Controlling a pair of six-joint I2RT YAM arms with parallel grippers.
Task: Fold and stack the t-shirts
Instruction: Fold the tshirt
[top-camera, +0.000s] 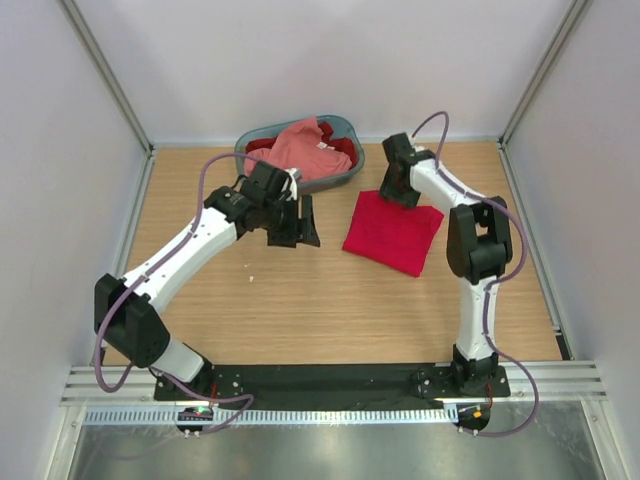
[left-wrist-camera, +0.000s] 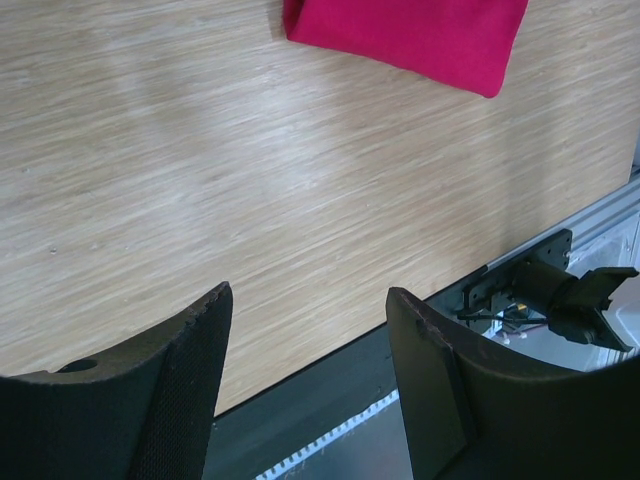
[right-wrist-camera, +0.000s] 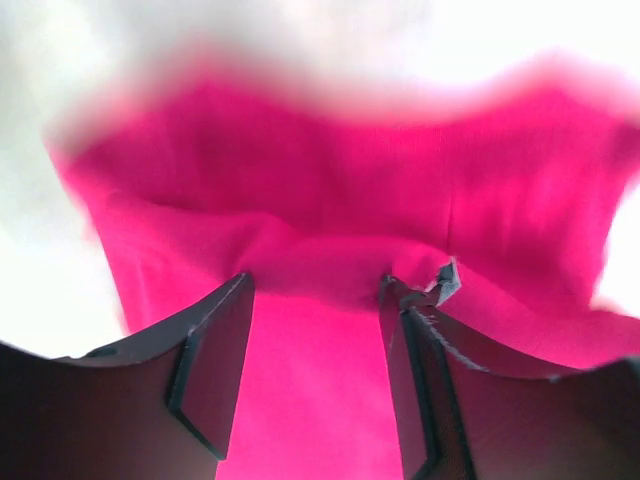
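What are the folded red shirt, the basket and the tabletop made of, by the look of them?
Folded red shirt: soft matte knit cloth, probably cotton; it creases and bunches. Basket: grey-blue moulded plastic, likely, with a smooth rounded rim. Tabletop: light wood or wood-look laminate, visible grain, slight sheen.

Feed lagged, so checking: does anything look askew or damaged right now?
The folded crimson t-shirt lies skewed on the table, its far edge ridged up at the open right hand. One of its finger pads looks chipped at the tip.
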